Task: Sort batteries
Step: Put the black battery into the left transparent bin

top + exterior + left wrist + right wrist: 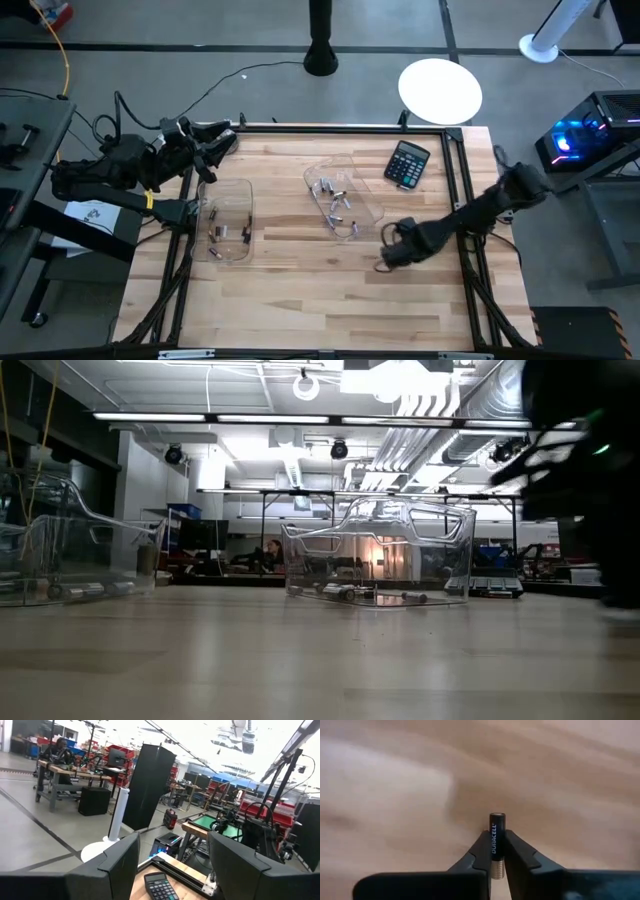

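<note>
a: batteries, where do they stand?

b: most lie in the clear tray [345, 195] at the middle of the table [300, 300], a mix of pale and dark cells [335, 205]. a few more sit in the second clear tray [228, 222] toward the left. one dark battery [497, 837] with a copper-coloured end is in the right gripper [496, 851].

a: held, or just nearby?

b: held. the wrist view shows the two fingers pressed onto its sides, the black end poking out past the tips. in the high view that gripper [385, 262] hangs low over bare wood, to the right of the middle tray and nearer than the calculator [407, 164].

a: and the left arm?

b: parked at the far left edge of the table, beside the left tray. its gripper [172, 865] has the fingers spread wide with nothing between them, pointing out toward the room.

a: so which step is this?

b: my read: a cell has just been pinched and now needs carrying to its tray. being dark, it likely goes with its own kind, though i can't tell from here which tray that is.

a: what does the move call for?

b: lift clear of the wood, cross above the tray wall rather than into it, and let go only once over the inside. the grip is on a thin round cell, so a knock could roll it out.
</note>
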`<action>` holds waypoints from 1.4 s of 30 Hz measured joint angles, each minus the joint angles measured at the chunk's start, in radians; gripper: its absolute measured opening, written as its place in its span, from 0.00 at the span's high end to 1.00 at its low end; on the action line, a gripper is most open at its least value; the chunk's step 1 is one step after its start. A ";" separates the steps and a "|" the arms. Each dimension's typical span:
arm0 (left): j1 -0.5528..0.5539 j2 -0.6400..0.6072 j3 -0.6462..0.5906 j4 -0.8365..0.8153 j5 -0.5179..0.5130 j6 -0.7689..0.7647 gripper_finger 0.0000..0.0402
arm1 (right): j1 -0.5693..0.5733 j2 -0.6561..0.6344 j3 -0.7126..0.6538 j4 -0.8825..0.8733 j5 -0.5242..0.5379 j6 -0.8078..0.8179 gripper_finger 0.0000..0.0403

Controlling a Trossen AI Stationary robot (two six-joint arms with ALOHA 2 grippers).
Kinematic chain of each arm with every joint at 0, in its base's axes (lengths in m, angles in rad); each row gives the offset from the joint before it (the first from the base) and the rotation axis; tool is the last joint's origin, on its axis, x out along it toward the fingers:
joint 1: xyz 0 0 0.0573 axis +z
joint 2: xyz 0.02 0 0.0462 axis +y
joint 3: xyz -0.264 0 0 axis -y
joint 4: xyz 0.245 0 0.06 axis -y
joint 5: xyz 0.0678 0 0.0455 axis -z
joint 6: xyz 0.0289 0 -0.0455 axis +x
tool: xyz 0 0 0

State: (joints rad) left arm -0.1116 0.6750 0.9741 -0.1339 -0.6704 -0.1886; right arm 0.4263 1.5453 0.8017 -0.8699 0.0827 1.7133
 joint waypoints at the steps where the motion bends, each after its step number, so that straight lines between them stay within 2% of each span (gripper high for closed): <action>1: 0.000 0.000 0.000 0.002 0.000 0.000 0.44 | 0.012 -0.034 0.000 -0.022 -0.011 0.012 0.94; 3: 0.000 -0.001 0.000 0.004 0.000 0.000 0.44 | 0.037 -0.103 0.019 -0.044 0.036 0.027 0.95; 6: 0.000 -0.001 0.000 0.002 0.000 0.000 0.44 | 0.066 -0.198 0.069 0.000 0.197 0.029 0.98; 9: 0.000 0.007 0.000 0.002 0.000 0.000 0.44 | 0.039 -0.240 0.120 0.171 0.416 -0.063 0.98; 11: 0.000 0.009 0.000 0.002 0.000 0.000 0.44 | -0.018 -0.230 0.143 0.316 0.457 -0.200 0.99; 13: 0.000 0.014 0.000 0.002 0.000 0.000 0.44 | -0.091 -0.184 0.170 0.511 0.424 -0.378 0.99; 16: 0.000 0.018 0.000 0.001 0.000 0.000 0.44 | -0.201 -0.050 0.230 0.751 0.318 -0.608 0.99; 21: 0.000 0.019 -0.001 0.000 0.002 -0.013 0.44 | -0.327 0.266 0.467 0.938 0.103 -0.817 0.99; 27: -0.001 0.019 -0.001 -0.002 0.022 -0.072 0.44 | -0.385 0.637 0.903 0.956 -0.103 -0.958 0.99; 30: -0.001 0.019 -0.001 0.010 0.039 -0.072 0.44 | -0.400 0.779 1.128 0.956 -0.164 -0.988 0.99; 34: -0.001 0.012 -0.001 0.023 0.058 -0.072 0.44 | -0.416 0.907 1.365 0.887 -0.180 -0.997 0.97; 37: -0.001 0.001 -0.001 0.027 0.075 -0.071 0.44 | -0.428 0.953 1.468 0.798 -0.212 -1.007 0.89; 42: -0.001 -0.025 -0.001 0.025 0.085 -0.072 0.44 | -0.444 0.952 1.512 0.754 -0.215 -1.051 0.67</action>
State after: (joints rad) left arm -0.1123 0.6502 0.9733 -0.1085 -0.5850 -0.2604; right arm -0.0174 2.4970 2.3141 -0.1158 -0.1327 0.6621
